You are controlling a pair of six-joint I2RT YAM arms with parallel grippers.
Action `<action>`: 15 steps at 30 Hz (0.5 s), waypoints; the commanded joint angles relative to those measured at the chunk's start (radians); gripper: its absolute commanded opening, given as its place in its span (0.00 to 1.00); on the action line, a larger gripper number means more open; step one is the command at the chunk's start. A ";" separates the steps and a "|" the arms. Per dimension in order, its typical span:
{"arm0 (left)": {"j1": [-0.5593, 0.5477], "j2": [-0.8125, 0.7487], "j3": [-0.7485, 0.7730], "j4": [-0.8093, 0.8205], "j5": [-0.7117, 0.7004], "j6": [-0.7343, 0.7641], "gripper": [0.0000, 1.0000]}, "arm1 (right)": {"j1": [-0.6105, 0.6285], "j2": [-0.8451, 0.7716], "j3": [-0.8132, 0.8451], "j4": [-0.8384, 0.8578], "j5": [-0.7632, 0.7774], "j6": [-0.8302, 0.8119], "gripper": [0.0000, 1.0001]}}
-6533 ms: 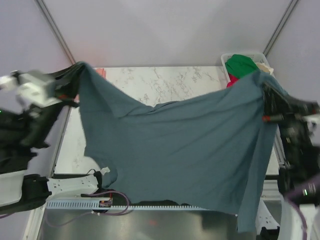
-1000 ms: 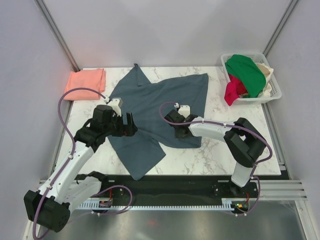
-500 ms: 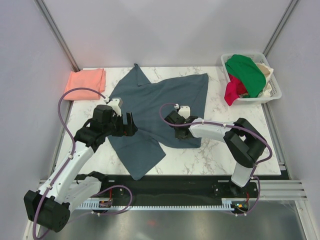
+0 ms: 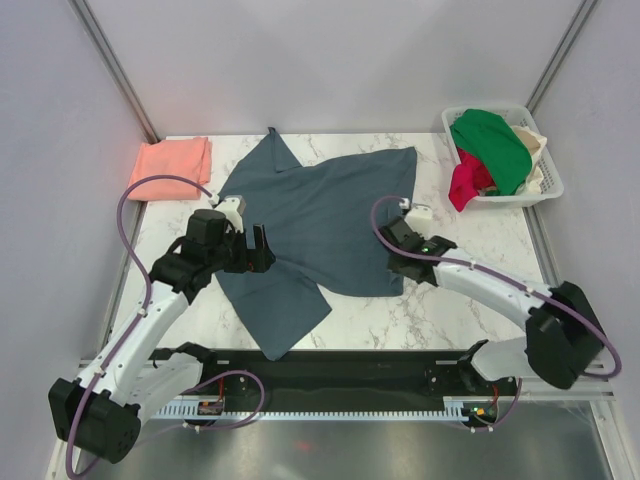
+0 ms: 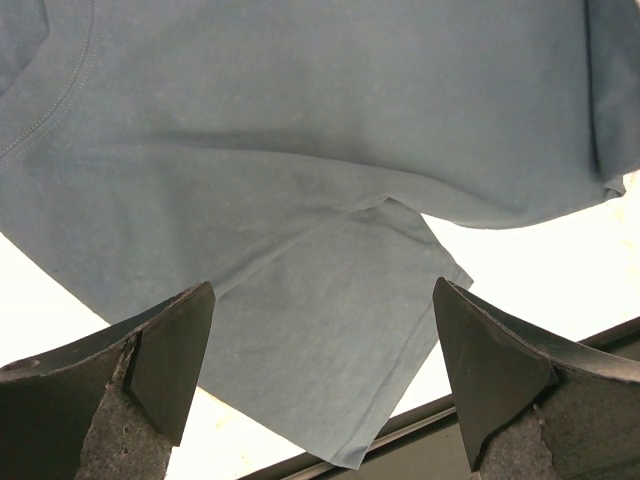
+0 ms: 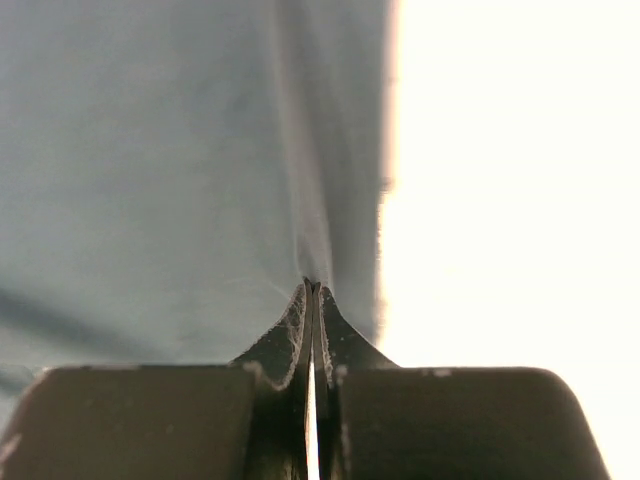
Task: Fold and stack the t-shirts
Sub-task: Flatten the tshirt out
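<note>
Right wrist view: right gripper (image 6: 313, 292) clamped on edge of blue shirt (image 6: 150, 150) | left gripper (image 5: 320, 290) spread wide, empty, above it | blue shirt flat on table (image 4: 450, 300), pink shirt (image 4: 172, 157) far-left corner | risk: thin pinch slips, or drags cloth crooked

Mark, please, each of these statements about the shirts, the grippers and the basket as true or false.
1. The salmon-pink cloth t-shirt lies folded at the far left corner of the marble table. True.
2. The left gripper is shut on the dark slate-blue cloth t-shirt. False: its jaws stand wide open over that shirt, holding nothing.
3. The right gripper is pinching the blue shirt near its right edge. True.
4. The white plastic basket is empty. False: it holds a green garment and others.
</note>
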 commanded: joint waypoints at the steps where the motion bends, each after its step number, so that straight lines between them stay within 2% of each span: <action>1: -0.004 0.004 0.009 0.022 0.000 0.037 0.98 | -0.100 -0.153 -0.116 -0.049 0.031 0.041 0.00; 6: -0.004 0.028 0.010 0.021 0.002 0.024 0.98 | -0.272 -0.371 -0.333 -0.020 0.003 0.121 0.00; 7: -0.004 0.030 0.010 0.021 0.005 0.019 0.98 | -0.290 -0.419 -0.355 -0.018 -0.002 0.138 0.03; 8: -0.006 0.031 0.009 0.018 0.002 0.010 0.98 | -0.310 -0.440 -0.372 -0.018 -0.005 0.161 0.18; 9: -0.007 0.031 0.004 0.018 0.002 -0.008 0.98 | -0.351 -0.457 -0.404 -0.020 -0.009 0.171 0.41; 11: -0.027 0.022 0.001 0.006 -0.015 -0.028 0.98 | -0.395 -0.500 -0.429 -0.018 -0.025 0.182 0.94; 12: -0.038 0.019 -0.002 -0.013 -0.024 -0.050 0.98 | -0.437 -0.513 -0.447 -0.018 -0.028 0.181 0.98; 15: -0.082 0.019 -0.014 -0.071 -0.069 -0.122 0.98 | -0.487 -0.551 -0.447 -0.006 -0.049 0.147 0.98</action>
